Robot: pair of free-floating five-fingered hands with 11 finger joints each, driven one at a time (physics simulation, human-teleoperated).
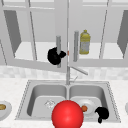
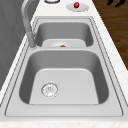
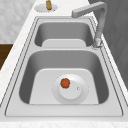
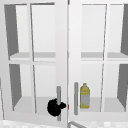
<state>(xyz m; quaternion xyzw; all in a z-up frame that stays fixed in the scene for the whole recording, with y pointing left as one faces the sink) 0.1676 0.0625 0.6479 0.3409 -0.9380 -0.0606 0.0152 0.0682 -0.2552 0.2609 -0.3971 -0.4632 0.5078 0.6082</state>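
My left hand (image 1: 54, 56) is up at the wall cabinet, its fingers curled round the vertical handle (image 1: 58, 42) of the left glass door. That door stands slightly ajar, its bottom edge slanting towards me. The same hand (image 4: 54, 107) and handle (image 4: 58, 92) appear in the upper view. My right hand (image 1: 102, 113) hangs low over the sink's front right corner, fingers relaxed and holding nothing; its fingertips (image 2: 116, 2) show in the left side view. A white plate (image 3: 75, 96) with a small orange item (image 3: 65, 83) lies in the right basin, just left of that hand.
A yellow bottle (image 4: 85, 96) stands on the lower cabinet shelf behind the right door. The faucet (image 1: 68, 75) rises between the basins. A big red ball (image 1: 67, 115) sits in front of the sink's front edge. Plates with food stand on the counter at left (image 3: 41, 8) and right (image 2: 82, 8).
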